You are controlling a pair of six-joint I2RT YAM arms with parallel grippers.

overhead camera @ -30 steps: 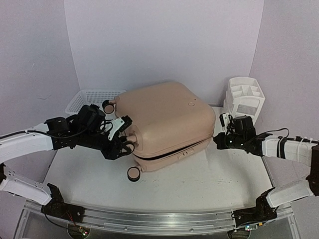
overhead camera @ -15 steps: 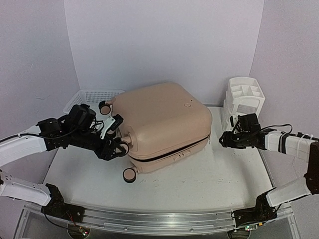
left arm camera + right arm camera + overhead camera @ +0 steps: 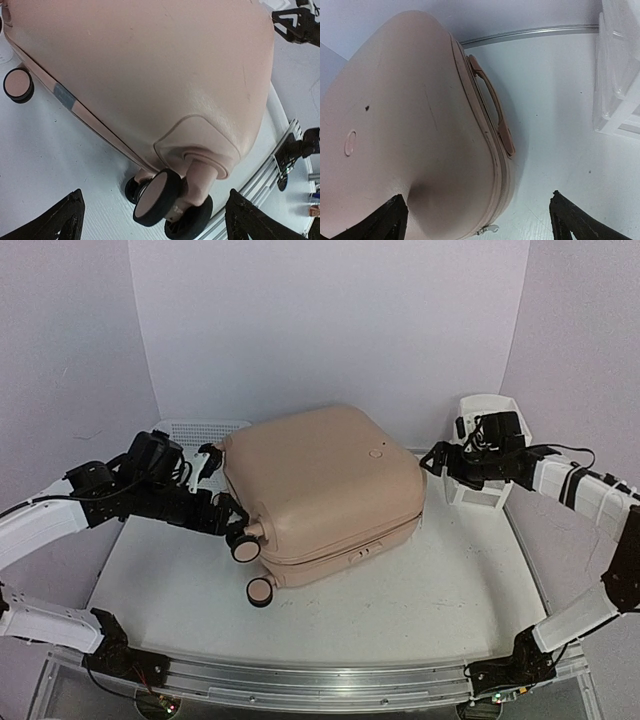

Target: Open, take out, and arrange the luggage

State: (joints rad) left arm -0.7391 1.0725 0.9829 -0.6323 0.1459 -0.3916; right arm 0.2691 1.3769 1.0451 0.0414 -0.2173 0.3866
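Note:
The peach-pink luggage lies shut on its side in the middle of the table, caster wheels toward the left. My left gripper hangs open just left of the wheel end and touches nothing. In the left wrist view the luggage fills the frame, with a double wheel between the spread fingers. My right gripper is open beside the luggage's right end, raised above the table. In the right wrist view the carry handle and the zipper pull show on the luggage.
A white mesh basket stands behind my left arm at the back left. A white drawer organizer stands at the back right, partly behind my right arm, and shows as the organizer in the right wrist view. Walls close the back and sides.
The right gripper drew away from the luggage. The left let go of the wheel end. The right rose toward the organizer. The luggage shifted slightly left.

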